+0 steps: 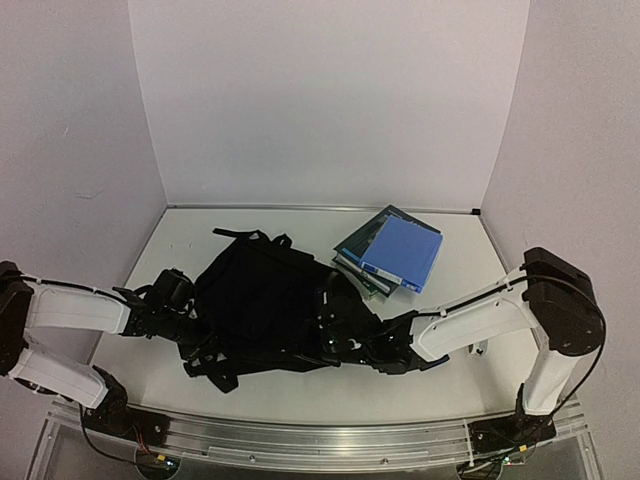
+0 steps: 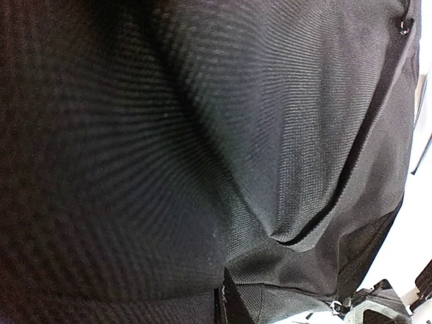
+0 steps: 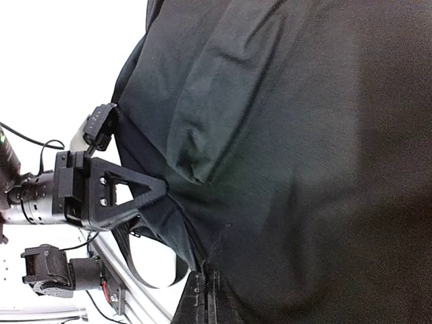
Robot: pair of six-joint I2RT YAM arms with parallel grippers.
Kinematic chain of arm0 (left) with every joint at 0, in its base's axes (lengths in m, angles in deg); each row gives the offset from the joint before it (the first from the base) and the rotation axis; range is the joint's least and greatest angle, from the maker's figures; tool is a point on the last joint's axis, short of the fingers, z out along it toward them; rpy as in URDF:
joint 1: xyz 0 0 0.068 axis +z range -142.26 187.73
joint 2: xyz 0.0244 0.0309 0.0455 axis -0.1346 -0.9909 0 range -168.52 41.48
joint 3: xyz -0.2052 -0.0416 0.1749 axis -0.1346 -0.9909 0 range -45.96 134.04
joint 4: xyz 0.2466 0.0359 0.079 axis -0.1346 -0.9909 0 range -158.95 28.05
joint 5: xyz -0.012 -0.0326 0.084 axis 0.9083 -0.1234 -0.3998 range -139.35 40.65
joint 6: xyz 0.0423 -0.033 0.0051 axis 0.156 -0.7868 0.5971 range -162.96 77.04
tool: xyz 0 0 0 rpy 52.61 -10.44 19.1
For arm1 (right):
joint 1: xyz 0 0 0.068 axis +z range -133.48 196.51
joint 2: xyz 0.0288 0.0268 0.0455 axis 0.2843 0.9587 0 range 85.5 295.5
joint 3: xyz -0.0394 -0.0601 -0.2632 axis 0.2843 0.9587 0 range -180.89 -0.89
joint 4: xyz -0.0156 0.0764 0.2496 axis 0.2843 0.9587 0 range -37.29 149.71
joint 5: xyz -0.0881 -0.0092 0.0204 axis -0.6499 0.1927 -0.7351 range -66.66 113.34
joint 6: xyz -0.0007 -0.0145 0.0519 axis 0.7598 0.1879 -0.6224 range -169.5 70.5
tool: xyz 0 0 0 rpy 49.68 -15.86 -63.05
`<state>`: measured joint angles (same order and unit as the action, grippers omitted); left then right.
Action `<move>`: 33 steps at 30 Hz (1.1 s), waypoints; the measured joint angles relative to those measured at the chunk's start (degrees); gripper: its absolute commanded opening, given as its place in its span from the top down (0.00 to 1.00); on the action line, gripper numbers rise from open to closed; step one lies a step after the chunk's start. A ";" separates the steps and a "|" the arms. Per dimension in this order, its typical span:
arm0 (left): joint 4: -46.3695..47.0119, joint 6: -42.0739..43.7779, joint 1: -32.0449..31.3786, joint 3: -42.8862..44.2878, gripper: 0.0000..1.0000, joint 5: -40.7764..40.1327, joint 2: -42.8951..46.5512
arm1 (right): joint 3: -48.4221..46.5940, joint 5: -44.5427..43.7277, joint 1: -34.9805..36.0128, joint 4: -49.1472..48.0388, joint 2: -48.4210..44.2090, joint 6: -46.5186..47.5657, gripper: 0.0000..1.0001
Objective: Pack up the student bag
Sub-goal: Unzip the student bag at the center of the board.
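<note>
Beside the student bag (image 1: 260,295) lie stacked books (image 1: 398,254); both grippers' jaws stand shut.

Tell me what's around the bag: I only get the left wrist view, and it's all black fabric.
Observer: From the top, the bag lies on the table between the two arms, with its straps spread at its edges.
Operator: Anything waiting to be packed?
Observer: A stack of books, a blue one on top, sits beside the bag at its far right.
Operator: Where is the left gripper?
Observer: The right wrist view shows the left gripper against the bag's edge. I cannot tell whether it grips the fabric.
</note>
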<state>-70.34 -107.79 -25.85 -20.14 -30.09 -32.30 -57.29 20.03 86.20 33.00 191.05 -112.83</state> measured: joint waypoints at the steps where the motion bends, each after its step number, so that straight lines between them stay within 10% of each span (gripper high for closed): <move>1: -0.56 0.37 0.95 0.00 0.91 -0.01 0.44 | 0.16 -0.51 0.01 0.62 -0.59 0.30 1.00; 16: -10.16 6.87 9.30 0.08 0.89 -0.70 8.06 | 1.98 -7.25 -0.38 6.92 -5.73 2.76 1.00; 23: -16.82 12.09 9.77 4.52 0.34 -4.08 7.89 | 2.21 -6.60 -1.54 7.31 -5.73 3.20 1.00; 33: -19.38 29.07 2.00 20.37 0.24 -7.55 5.66 | 6.23 -1.48 -3.69 1.38 -5.73 3.81 1.00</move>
<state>-89.72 -78.72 -23.85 0.24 -37.64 -26.64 -51.06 18.54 82.51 34.38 185.33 -109.02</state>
